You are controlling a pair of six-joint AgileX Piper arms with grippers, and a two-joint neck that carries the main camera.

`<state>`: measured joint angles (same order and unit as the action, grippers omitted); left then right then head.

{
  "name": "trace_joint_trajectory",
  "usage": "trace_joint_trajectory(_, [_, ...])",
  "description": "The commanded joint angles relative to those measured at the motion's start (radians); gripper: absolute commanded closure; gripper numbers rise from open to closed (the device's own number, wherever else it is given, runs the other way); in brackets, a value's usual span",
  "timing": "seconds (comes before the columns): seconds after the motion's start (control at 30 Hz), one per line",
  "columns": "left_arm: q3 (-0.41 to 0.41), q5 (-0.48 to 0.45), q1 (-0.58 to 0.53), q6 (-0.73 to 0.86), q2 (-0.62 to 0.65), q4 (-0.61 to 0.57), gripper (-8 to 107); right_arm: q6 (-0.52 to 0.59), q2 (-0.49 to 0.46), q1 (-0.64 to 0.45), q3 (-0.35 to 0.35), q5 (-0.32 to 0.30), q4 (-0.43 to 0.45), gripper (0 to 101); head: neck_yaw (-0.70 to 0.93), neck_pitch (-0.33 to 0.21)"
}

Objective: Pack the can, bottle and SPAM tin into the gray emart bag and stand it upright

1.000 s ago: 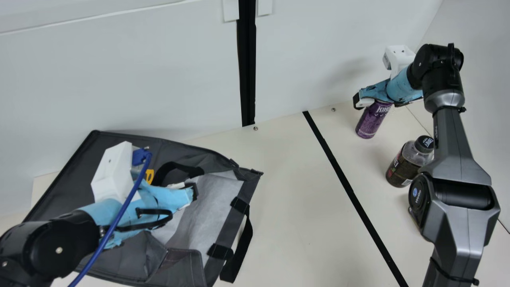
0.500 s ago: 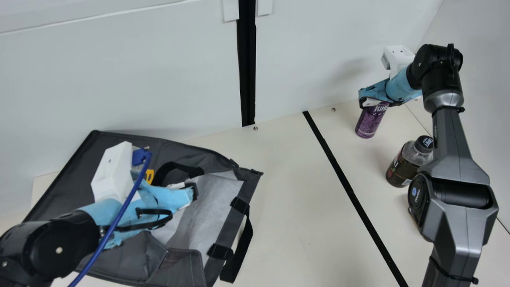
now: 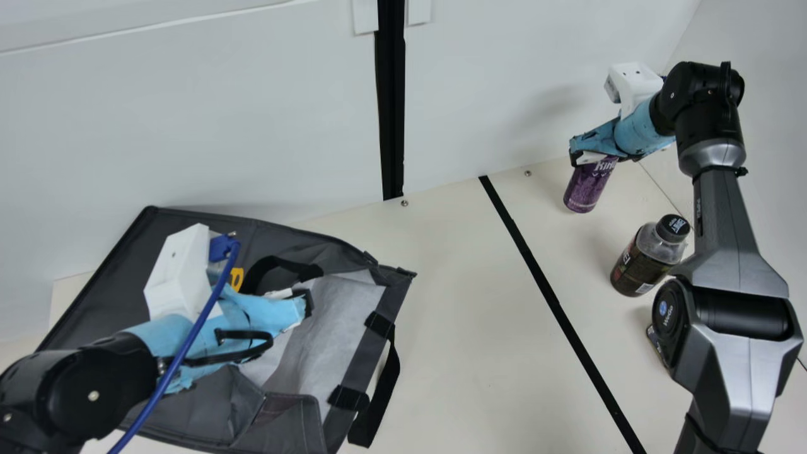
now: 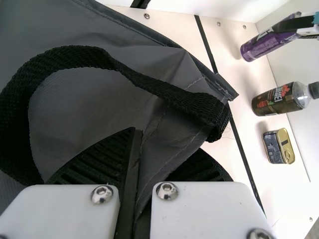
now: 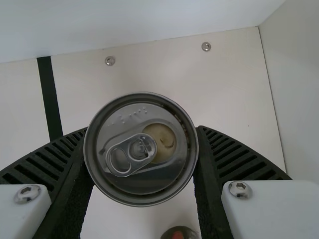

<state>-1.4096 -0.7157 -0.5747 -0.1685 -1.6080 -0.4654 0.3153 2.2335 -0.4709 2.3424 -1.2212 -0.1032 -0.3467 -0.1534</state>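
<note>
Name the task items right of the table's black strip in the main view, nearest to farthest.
SPAM tin (partly hidden) → bottle → purple can, held by the right gripper.

the bag was charcoal gray, its lining pale silvery gray and its straps black. the can was purple with white lettering, and its lid silver. the bottle was dark brown with red and white markings, under a black cap. the tin had a dark bluish side and a gold face. the table was cream, crossed by a black stripe. the cable was deep blue, the wrapping light blue.
</note>
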Motion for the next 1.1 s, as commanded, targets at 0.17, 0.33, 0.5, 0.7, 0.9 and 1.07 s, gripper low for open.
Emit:
trace_joint_trajectory(0.17, [0.0, 0.0, 0.0, 0.0, 0.0, 0.0, 107, 0.019, -0.055, 0.003, -0.045, 0.001, -0.013, 101, -0.002, -0.021])
trace_joint_trajectory(0.33, [0.0, 0.0, 0.0, 0.0, 0.0, 0.0, 107, 0.04, -0.103, 0.005, -0.093, 0.001, -0.024, 101, -0.002, -0.021])
trace_joint_trajectory(0.5, [0.0, 0.0, 0.0, 0.0, 0.0, 0.0, 107, 0.073, -0.152, 0.009, -0.146, 0.001, -0.03, 101, -0.002, -0.021])
trace_joint_trajectory(0.7, [0.0, 0.0, 0.0, 0.0, 0.0, 0.0, 107, 0.117, -0.219, 0.018, -0.209, 0.001, -0.03, 101, -0.002, -0.021])
trace_joint_trajectory(0.9, [0.0, 0.0, 0.0, 0.0, 0.0, 0.0, 107, 0.161, -0.292, 0.033, -0.278, 0.001, -0.028, 101, -0.002, -0.021])
trace_joint_trajectory(1.07, [0.0, 0.0, 0.0, 0.0, 0.0, 0.0, 107, 0.194, -0.361, 0.047, -0.352, 0.001, -0.035, 101, -0.002, -0.021])
